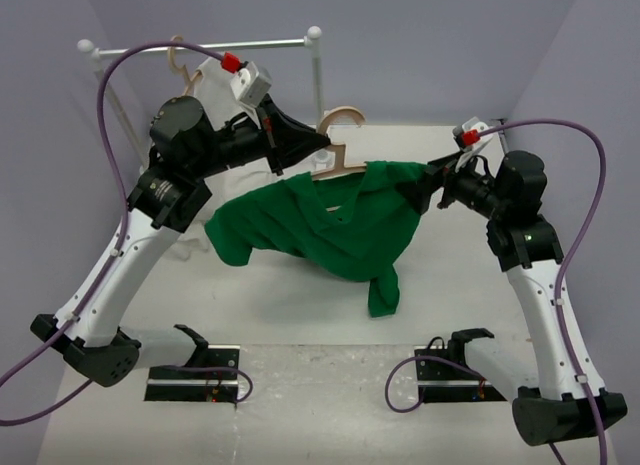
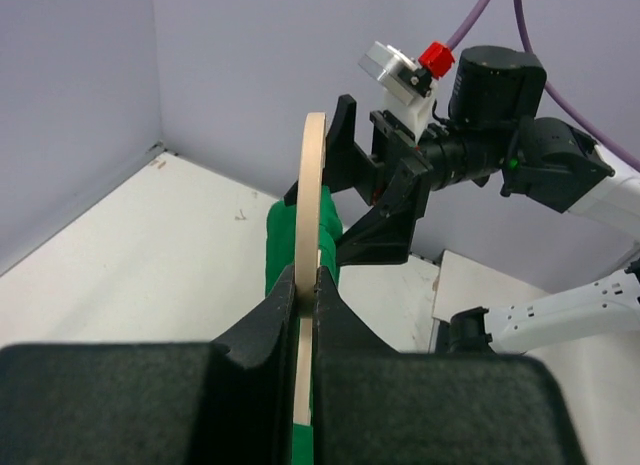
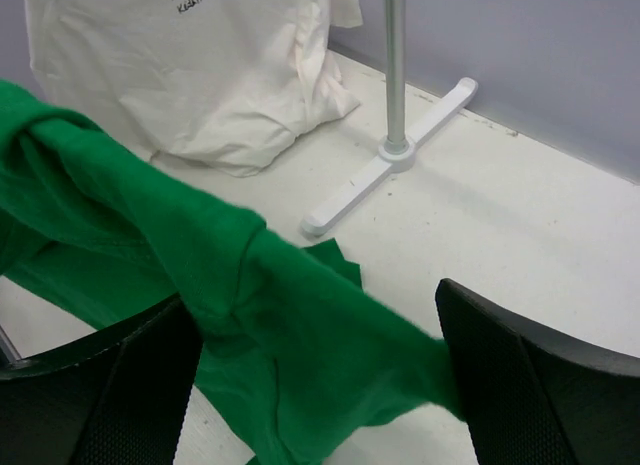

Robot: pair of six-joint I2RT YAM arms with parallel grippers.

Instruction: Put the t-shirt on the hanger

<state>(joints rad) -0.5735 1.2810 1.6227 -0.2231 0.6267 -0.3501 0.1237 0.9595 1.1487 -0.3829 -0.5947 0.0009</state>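
The green t-shirt hangs in the air between my arms, one sleeve drooping toward the table. The light wooden hanger sits at its collar, hook up. My left gripper is shut on the hanger; in the left wrist view the jaws pinch the thin wooden edge, with green cloth below. My right gripper is at the shirt's right shoulder. In the right wrist view its fingers stand wide apart, with green cloth stretched across between them.
A white clothes rack stands at the back, its foot on the table. A white t-shirt with a red mark hangs from it on another wooden hanger. Purple walls enclose the table.
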